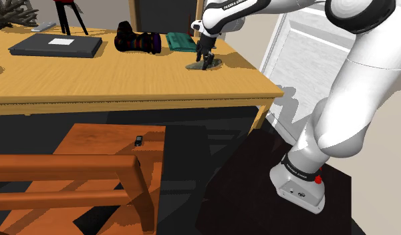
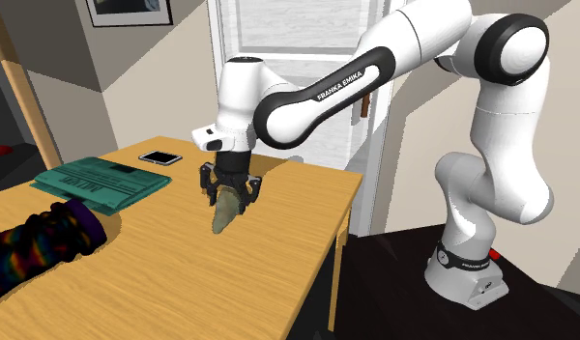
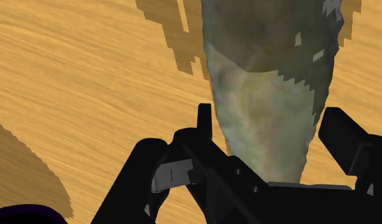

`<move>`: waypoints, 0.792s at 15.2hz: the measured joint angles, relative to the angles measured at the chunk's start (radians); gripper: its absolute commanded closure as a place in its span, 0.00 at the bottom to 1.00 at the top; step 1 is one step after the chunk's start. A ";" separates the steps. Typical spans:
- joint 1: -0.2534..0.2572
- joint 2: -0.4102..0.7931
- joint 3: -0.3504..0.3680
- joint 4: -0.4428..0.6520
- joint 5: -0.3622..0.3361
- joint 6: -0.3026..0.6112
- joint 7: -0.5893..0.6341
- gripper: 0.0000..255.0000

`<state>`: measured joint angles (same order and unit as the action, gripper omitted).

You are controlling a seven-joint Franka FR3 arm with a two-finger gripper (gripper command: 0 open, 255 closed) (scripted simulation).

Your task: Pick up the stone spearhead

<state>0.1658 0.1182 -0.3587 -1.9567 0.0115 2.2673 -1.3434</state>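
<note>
We count one stone spearhead [image 2: 221, 218], one teal newspaper [image 2: 102, 184], one phone [image 2: 160, 156], one dark rainbow-streaked roll [image 1: 138, 42], one wooden table [image 1: 125, 81] and one wooden chair [image 1: 102, 143].

Spearhead [image 3: 266, 108] mottled grey-olive; gripper [image 2: 228, 196] black (table [image 3: 88, 76] tan woodgrain).

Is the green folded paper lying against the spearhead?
No, a stretch of bare table separates the green folded paper from the spearhead at the hand.

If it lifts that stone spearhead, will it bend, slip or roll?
Probably stiff: the spearhead looks like mottled grey-green stone. Its tapering sides might let it slide in the hand. Lying low on the table, it seems unlikely to roll.
</note>
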 measured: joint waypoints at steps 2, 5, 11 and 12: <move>0.000 0.000 0.000 0.000 0.000 0.000 0.000 1.00; 0.000 0.000 0.000 0.000 0.000 0.000 0.000 1.00; 0.002 -0.018 -0.001 0.029 -0.009 -0.046 0.005 1.00; 0.002 -0.022 -0.001 0.038 -0.010 -0.059 0.006 1.00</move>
<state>0.1680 0.0961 -0.3596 -1.9183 0.0012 2.2084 -1.3376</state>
